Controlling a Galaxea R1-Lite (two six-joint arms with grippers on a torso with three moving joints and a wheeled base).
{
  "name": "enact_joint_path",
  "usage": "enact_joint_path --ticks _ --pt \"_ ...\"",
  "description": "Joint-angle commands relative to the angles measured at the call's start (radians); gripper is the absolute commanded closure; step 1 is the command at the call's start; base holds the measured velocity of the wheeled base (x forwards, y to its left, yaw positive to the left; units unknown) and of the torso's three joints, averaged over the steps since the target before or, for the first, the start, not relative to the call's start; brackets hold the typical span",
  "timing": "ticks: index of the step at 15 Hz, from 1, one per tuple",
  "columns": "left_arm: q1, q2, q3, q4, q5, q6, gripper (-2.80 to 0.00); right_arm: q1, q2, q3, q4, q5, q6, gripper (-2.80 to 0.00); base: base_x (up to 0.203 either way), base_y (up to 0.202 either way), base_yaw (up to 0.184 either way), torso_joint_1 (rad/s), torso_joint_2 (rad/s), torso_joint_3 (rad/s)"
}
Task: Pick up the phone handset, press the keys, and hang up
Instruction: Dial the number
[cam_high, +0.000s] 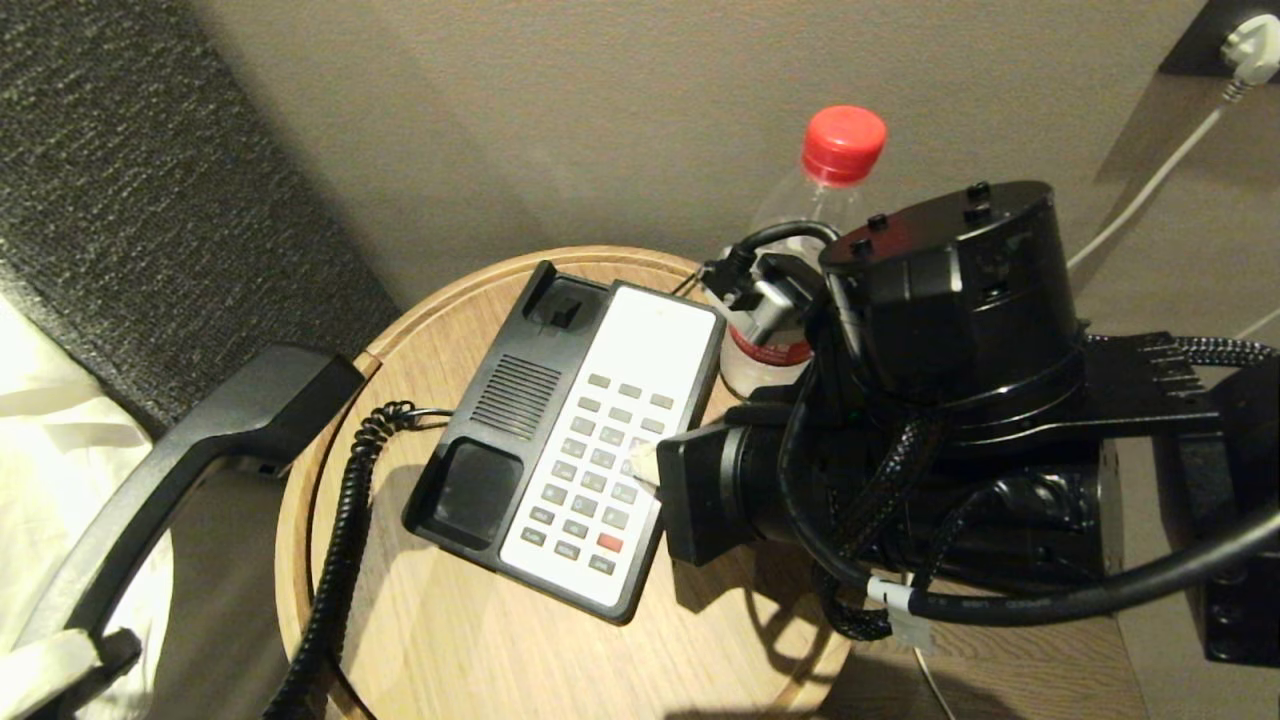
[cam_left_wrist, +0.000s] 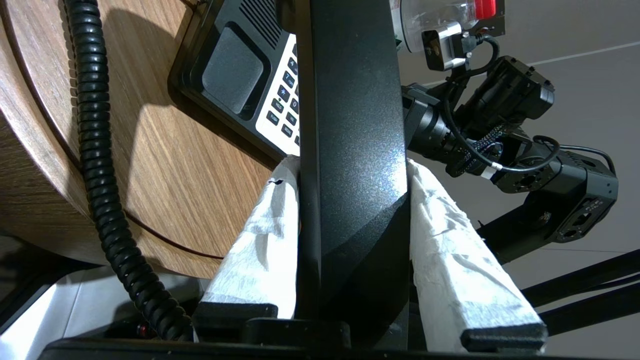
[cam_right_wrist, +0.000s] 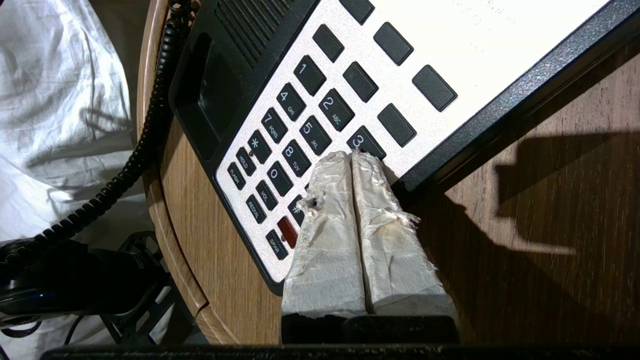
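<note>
**Handset lifted aside, closed fingertips on the keypad**

Handset (cam_high: 180, 470) is held by the left end effector (cam_left_wrist: 350, 170), off the left edge of the round wooden surface (cam_high: 450, 640). Both wrapped fingers (cam_left_wrist: 260, 240) are clamped on its black middle bar. This position seems chosen on purpose: the receiver is well apart from the phone base (cam_high: 480, 470), so the cradle and the faceplate are free, and the coiled cord (cam_high: 340, 540) hangs along the rim of the surface without crossing the buttons.

The right end effector (cam_right_wrist: 350, 160) comes from the right side with its two fingers pressed together and holding nothing. They make one narrow tip, which I judge is better for touching a single key than two spread fingers. The tip lies on the keys (cam_high: 600, 470), at the column on the right edge of the grid, just below the key marked 3; I cannot tell if it really pushes.

A bottle with a red cap (cam_high: 843, 140) stands behind the base, near the right arm.

The pressing step is in progress; hanging up is not yet done.
</note>
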Motion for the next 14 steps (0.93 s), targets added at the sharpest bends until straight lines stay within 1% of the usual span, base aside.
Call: enact_joint_path --ticks 1,14 --pt "0.0 0.001 0.0 -0.002 -0.001 -0.005 0.0 0.0 -0.001 0.0 0.001 -0.001 0.003 0.0 0.0 0.0 0.0 0.0 0.0 0.0" --pt "0.0 0.001 0.004 -0.002 -0.001 -0.005 0.0 0.0 0.023 0.033 0.01 -0.004 -0.02 0.0 0.0 0.0 0.0 0.0 0.0 0.0"
